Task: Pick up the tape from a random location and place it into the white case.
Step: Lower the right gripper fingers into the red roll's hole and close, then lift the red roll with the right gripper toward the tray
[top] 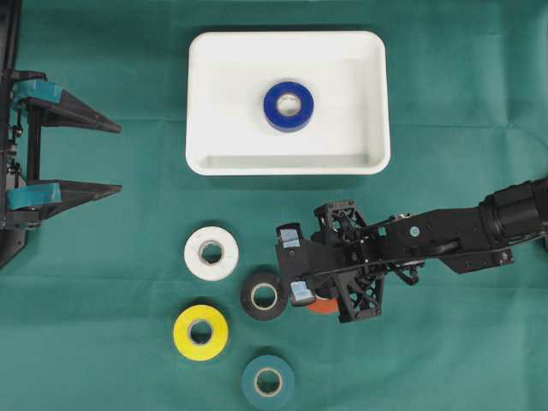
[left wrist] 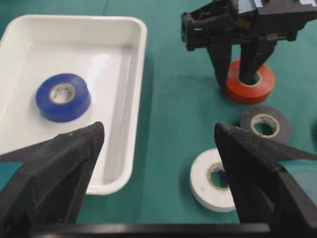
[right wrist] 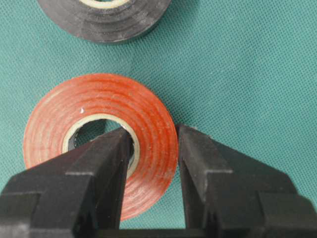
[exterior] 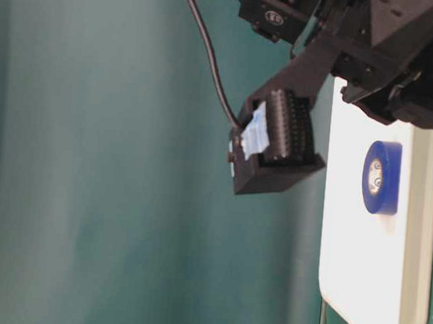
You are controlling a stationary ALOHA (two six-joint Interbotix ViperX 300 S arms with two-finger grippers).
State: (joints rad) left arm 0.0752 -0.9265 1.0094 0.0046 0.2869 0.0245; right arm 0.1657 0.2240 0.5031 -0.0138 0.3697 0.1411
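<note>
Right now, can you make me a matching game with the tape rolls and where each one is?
Things:
1. blue tape
2. red tape
3. white tape
4. yellow tape

Places:
A. pinched through its hole by the right tool
B. on the cloth, right below the white roll
C. inside the white case
D. on the cloth, left of the black tape

Pairs: 1-C, 2-A, 3-D, 4-B

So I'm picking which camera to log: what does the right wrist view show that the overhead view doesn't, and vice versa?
Only the right wrist view shows the right end effector pinching the red tape roll's wall, one finger in its core. Only the overhead view shows the white case holding the blue roll, plus the white, yellow and green rolls. Both show the black roll.
</note>
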